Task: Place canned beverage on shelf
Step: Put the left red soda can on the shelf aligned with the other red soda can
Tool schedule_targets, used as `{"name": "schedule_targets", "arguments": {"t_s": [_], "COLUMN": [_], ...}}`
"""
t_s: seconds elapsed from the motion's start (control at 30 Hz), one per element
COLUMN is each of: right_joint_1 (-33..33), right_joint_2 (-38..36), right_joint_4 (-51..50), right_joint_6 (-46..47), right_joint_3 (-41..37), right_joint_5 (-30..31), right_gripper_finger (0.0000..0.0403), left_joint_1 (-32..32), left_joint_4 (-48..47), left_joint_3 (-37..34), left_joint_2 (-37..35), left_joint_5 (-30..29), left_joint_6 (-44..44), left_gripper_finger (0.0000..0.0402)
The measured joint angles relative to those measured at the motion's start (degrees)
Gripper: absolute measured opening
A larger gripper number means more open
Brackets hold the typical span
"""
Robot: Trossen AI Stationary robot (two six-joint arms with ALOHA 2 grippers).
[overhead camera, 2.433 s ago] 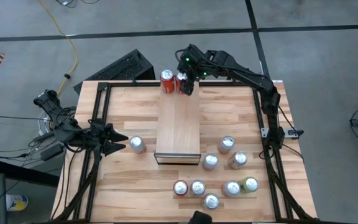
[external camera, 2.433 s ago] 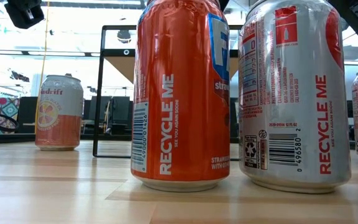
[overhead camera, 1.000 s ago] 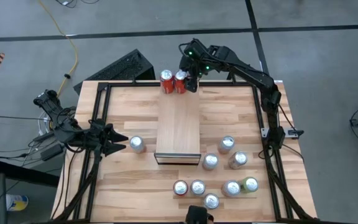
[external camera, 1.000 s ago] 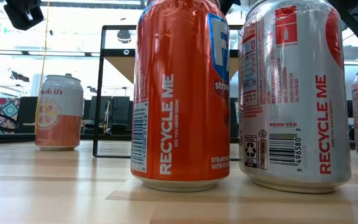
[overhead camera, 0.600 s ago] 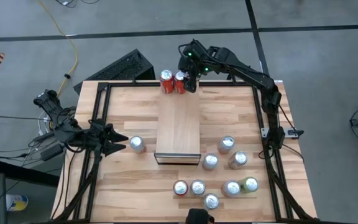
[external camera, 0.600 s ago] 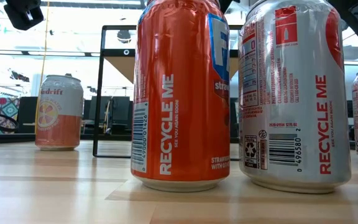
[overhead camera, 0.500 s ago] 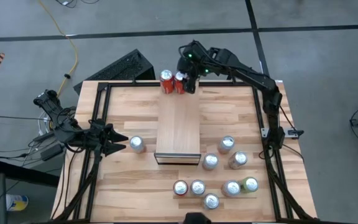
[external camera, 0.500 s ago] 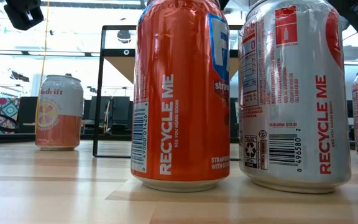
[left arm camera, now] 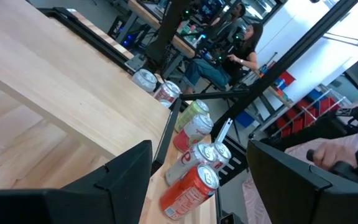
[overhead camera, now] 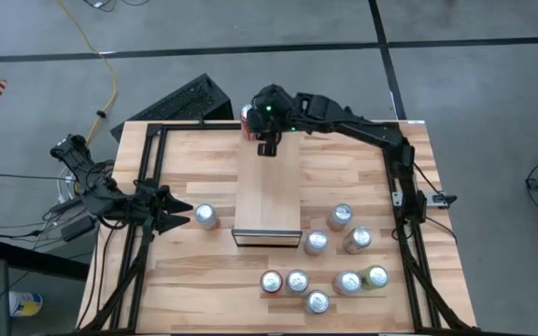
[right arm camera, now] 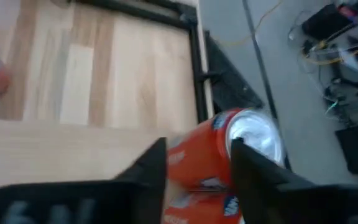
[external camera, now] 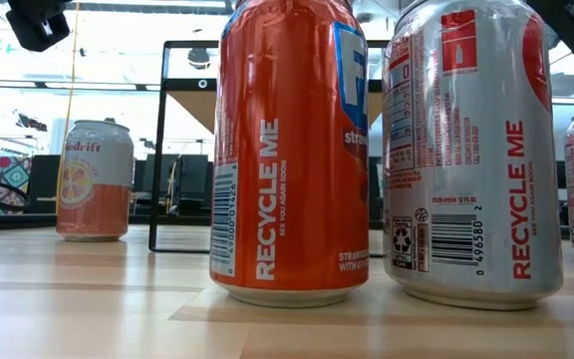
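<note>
A robotics lab: grey concrete floor (overhead camera: 474, 93), loose cables (overhead camera: 96, 51), and a person seated at workbenches (left arm camera: 229, 59) behind.

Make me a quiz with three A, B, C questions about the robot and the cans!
1. Where is the right gripper?
A. Over the far end of the shelf
B. Over the near end of the shelf
C. Beside the keyboard on the floor

2. How many cans stand on the table to the left of the shelf?
A. Four
B. One
C. None

3. What is the left gripper doing?
A. Squeezing a can
B. Shut on a cable
C. Open and holding nothing

Answers: 1 A, the high view shows it above the shelf's far end. 2 B, a single can stands there. 3 C, the left wrist view shows its fingers apart with nothing between them.
</note>
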Motion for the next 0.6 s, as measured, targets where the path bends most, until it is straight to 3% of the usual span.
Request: {"name": "schedule_targets", "arguments": {"t_s": [0.13, 0.2, 0.6], "right_joint_1": [-0.7, -1.0, -2.9], "right_joint_2": [1.2, 1.7, 1.9], "right_joint_4": [0.2, 0.1, 2.4], "right_joint_6": [1.4, 1.9, 2.6], "right_joint_3": [0.0, 0.0, -0.1], "right_joint_5": [-0.8, -0.8, -0.8], "right_gripper_finger": [0.0041, 0.0011, 0.0002], "left_joint_1": [0.0, 0.0, 0.0], "left_joint_4": [-0.3, -0.4, -1.7], "left_joint_3": [0.0, 0.0, 0.0], "left_joint_2": [0.0, 0.0, 0.0], "left_joint_5": [-0.4, -0.6, -1.1], "left_joint_6": [0.0, 0.0, 0.0], "left_gripper_finger": [0.0251, 0.0251, 0.0251]}}
